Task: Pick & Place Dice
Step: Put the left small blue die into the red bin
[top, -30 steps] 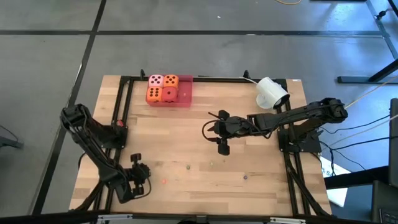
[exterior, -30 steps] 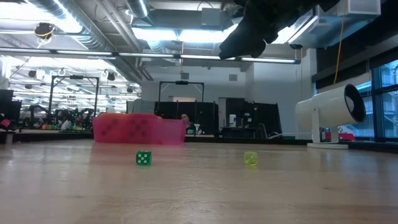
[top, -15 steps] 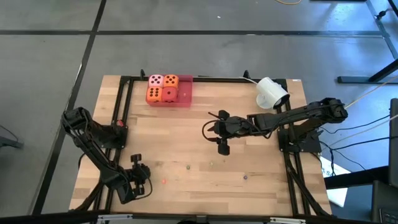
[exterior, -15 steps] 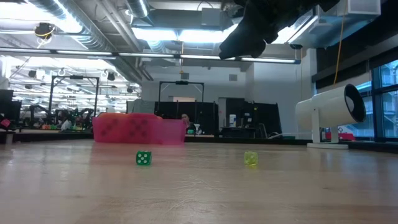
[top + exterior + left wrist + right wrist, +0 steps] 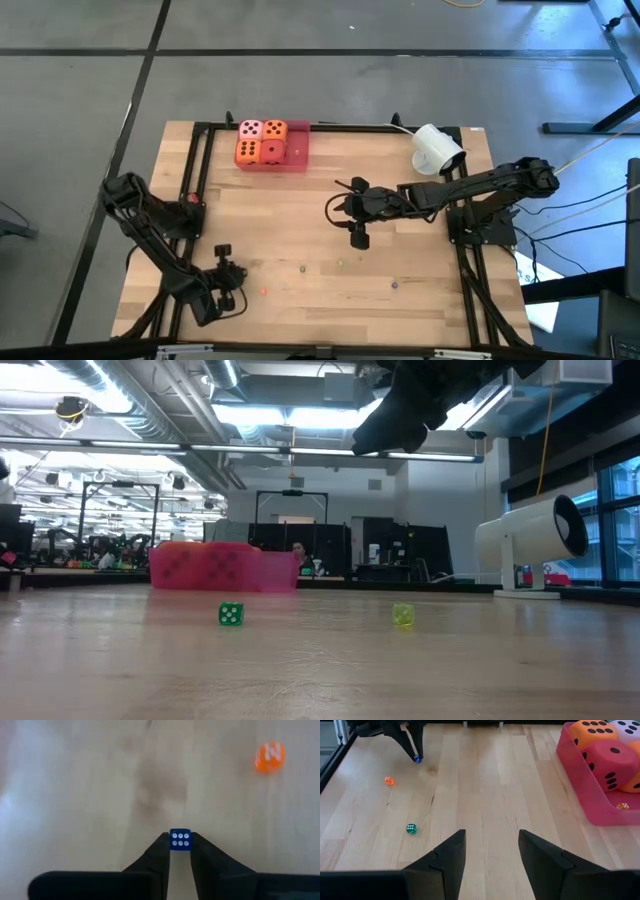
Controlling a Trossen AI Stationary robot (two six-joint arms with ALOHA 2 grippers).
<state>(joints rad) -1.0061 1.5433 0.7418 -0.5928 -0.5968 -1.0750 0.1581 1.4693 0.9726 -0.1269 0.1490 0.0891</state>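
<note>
- Left gripper (image 5: 179,851), at the table's near-left corner, pinches a tiny blue die (image 5: 180,839) between its fingertips.
- Right gripper (image 5: 490,847) hangs mid-table, jaws apart and empty.
- Four big dice (image 5: 260,142) sit in the red tray (image 5: 298,158) at the far edge.

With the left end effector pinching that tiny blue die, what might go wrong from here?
The left end effector holds the blue die only at its very fingertips, so the die may slip out when lifted. The orange die lies close by on the table and might get nudged. The right end effector hangs open mid-table, a possible obstacle toward the pink tray.
</note>
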